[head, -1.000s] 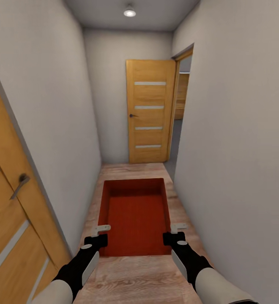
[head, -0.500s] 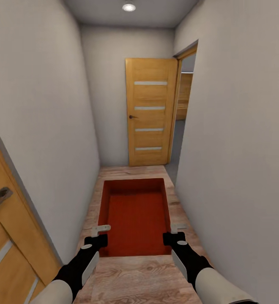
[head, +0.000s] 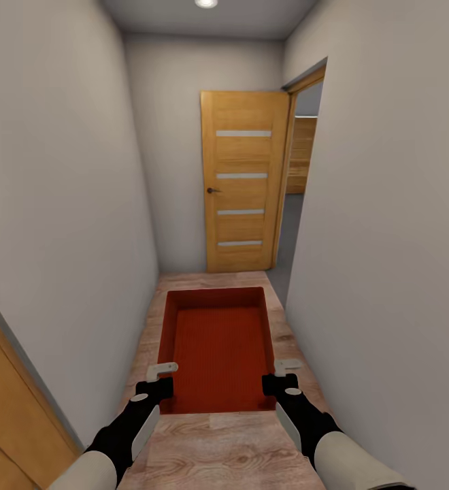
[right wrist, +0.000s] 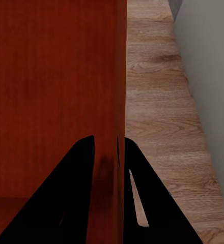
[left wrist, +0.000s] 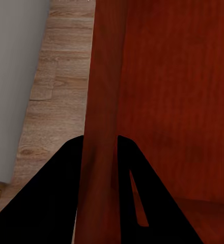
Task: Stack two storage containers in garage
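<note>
Left tool [head: 162, 376] and right tool [head: 279, 373] each pinch a side wall of the bin [head: 218, 340]; looks rigid and light, wall grips suit it.

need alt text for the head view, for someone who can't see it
An orange-red open-top storage container is carried low in front of the robot, the left gripper clamped on one side wall and the right gripper on the other. It is in a narrow white-walled hallway with a wood plank floor, facing a wooden door beside an open doorway.
</note>
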Robot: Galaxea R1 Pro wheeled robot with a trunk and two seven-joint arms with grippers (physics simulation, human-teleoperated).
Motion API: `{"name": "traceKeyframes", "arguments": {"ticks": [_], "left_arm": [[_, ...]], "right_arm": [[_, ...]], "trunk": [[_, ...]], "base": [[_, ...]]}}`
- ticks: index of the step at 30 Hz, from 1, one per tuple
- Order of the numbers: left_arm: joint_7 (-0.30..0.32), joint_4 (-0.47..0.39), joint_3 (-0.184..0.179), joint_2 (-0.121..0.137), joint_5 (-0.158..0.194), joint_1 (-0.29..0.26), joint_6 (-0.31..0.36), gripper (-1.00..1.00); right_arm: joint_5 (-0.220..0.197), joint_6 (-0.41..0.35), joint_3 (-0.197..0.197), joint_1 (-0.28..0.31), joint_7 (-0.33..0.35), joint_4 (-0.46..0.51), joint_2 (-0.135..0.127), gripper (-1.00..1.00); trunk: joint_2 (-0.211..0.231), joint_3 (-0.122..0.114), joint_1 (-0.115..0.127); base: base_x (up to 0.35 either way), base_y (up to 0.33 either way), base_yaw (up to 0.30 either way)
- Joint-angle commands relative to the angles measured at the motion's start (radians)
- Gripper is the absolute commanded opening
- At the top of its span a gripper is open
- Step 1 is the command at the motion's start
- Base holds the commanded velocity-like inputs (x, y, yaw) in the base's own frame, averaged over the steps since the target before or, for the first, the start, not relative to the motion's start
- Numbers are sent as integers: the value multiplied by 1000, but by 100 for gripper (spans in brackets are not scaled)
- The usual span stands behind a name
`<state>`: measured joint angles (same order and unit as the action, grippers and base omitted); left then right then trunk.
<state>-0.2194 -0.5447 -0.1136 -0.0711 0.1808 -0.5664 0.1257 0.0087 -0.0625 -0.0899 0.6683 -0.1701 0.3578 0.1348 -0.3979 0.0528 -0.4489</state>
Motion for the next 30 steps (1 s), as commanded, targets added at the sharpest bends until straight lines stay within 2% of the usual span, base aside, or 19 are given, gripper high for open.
{"name": "traceKeyframes", "arguments": {"ticks": [1,30], "left_arm": [[-18,-5,22,1,23,-1,-80,-100],[-18,-4,22,1,23,-1,-80,-100]], "right_arm": [[-27,-6,6,0,-6,1,0,-100],[-27,-4,6,0,-6,1,0,-100]], "trunk": [[-2,2,-1],[-2,2,-1]], "base": [[323,0,0],[323,0,0]]}}
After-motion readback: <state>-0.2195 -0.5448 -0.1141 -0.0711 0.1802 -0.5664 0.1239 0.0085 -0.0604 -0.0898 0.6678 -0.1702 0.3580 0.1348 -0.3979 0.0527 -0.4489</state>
